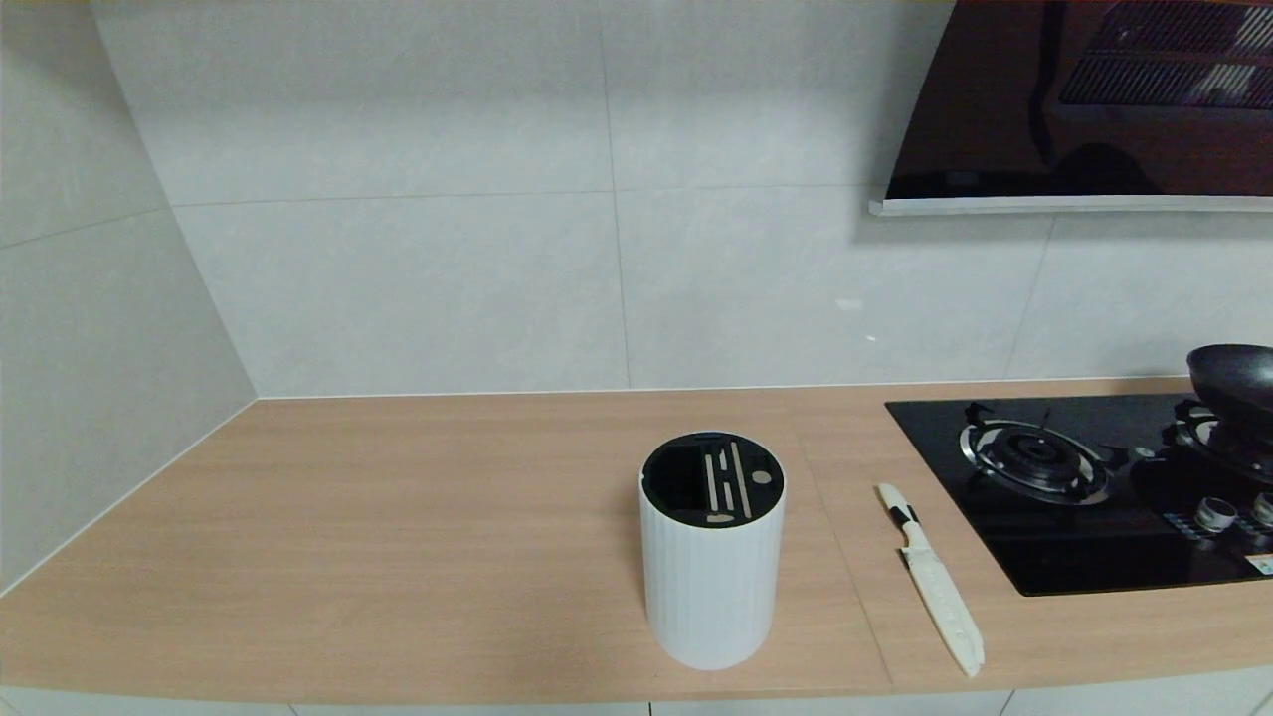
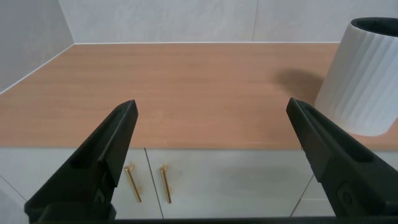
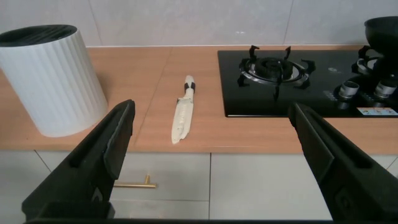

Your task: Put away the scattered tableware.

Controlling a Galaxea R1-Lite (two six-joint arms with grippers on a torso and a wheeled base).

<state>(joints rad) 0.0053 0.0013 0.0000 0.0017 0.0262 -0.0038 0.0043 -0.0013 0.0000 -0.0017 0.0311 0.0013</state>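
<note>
My left gripper (image 2: 211, 109) hangs off the front edge of the light wooden countertop (image 1: 398, 547), its two black fingers (image 2: 115, 155) spread wide with nothing between them. The tall white ribbed cylindrical knife holder (image 1: 711, 577) stands upright near the counter's front edge, about mid-counter. Its black round top (image 1: 712, 479) has one wide opening and several narrow slots, all of them open.

Just to the holder's right, apart from it, the cream-white knife with a black band at the handle (image 1: 930, 577) lies flat on the wood. Its long axis runs back to front. The handle lies toward the wall, and the blade tip points at the front edge, slanting slightly right.

My right gripper (image 3: 211, 109) hangs before the counter edge facing the knife, jaws wide apart and holding nothing.

Right of the knife sits the black glass gas hob (image 1: 1074, 517), with a dark pan (image 1: 1233, 373) on its far right burner.
</note>
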